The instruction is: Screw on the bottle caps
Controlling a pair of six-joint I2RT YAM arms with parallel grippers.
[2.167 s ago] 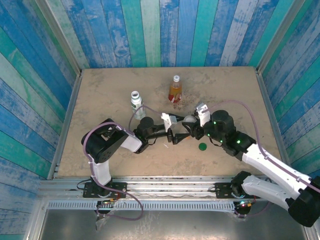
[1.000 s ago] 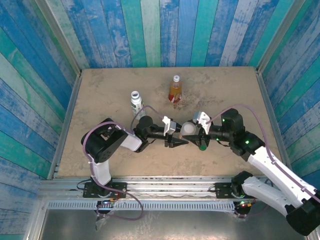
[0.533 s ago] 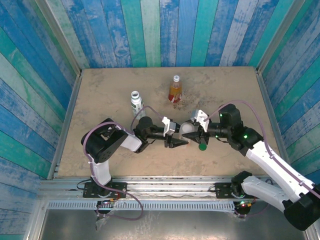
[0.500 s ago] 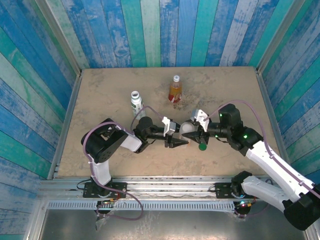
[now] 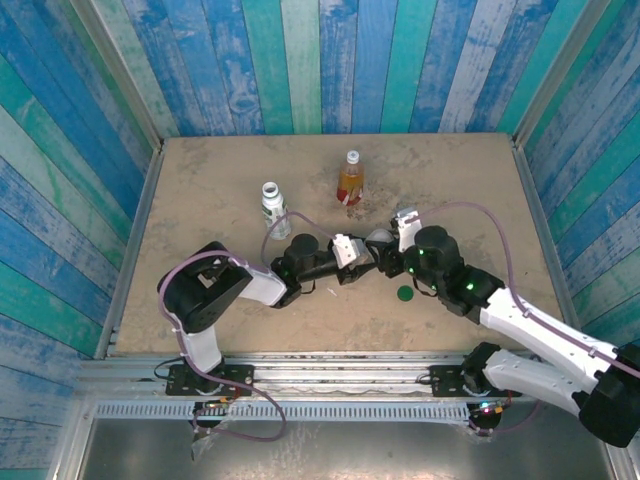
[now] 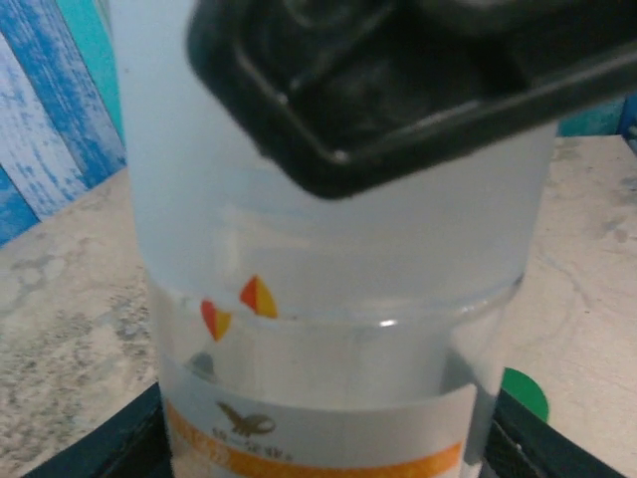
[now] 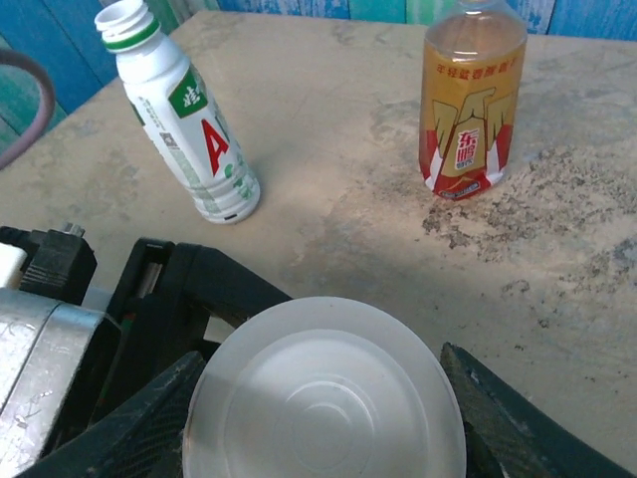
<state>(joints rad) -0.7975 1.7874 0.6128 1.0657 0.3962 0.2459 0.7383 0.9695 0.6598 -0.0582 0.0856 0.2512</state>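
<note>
Caps are the job, and the wide translucent cap [image 5: 378, 237] is the one in hand. From the top external view it sits near the middle of the table [image 5: 220, 170], a little toward the near edge. The left gripper [image 5: 364, 254] reaches in from the left and the right gripper [image 5: 388, 248] from the right. I judge the step to be threading this cap down. The next move calls for a firm pinch on its rim and a turn about the upright axis, with the cap kept square, while the left arm stops the body spinning. The dark green cap [image 5: 404, 294] lies loose, closer to the near edge. The white-labelled bottle [image 5: 271, 202] and the amber bottle [image 5: 350, 180] stand toward the far edge, touched by neither gripper.

In the left wrist view the cap [image 6: 338, 224] covers the top of the short clear bottle [image 6: 318, 418], which stands upright. The left gripper [image 6: 328, 458] is clenched on the bottle's lower body, a dark finger at each bottom corner of the view. A finger of the right gripper crosses the cap's upper part. The dark green cap [image 6: 525, 393] lies on the table behind the bottle, to its right.

In the right wrist view the cap [image 7: 323, 398] lies directly between the right gripper's fingers [image 7: 119, 428], one at each side of its rim. Whether they press on it or stand just off it I cannot tell. Beyond, the white-labelled bottle [image 7: 184, 119] shows a bare, open neck, so it is yet to be capped. The amber bottle [image 7: 473, 100] has its top cut off by the frame.
</note>
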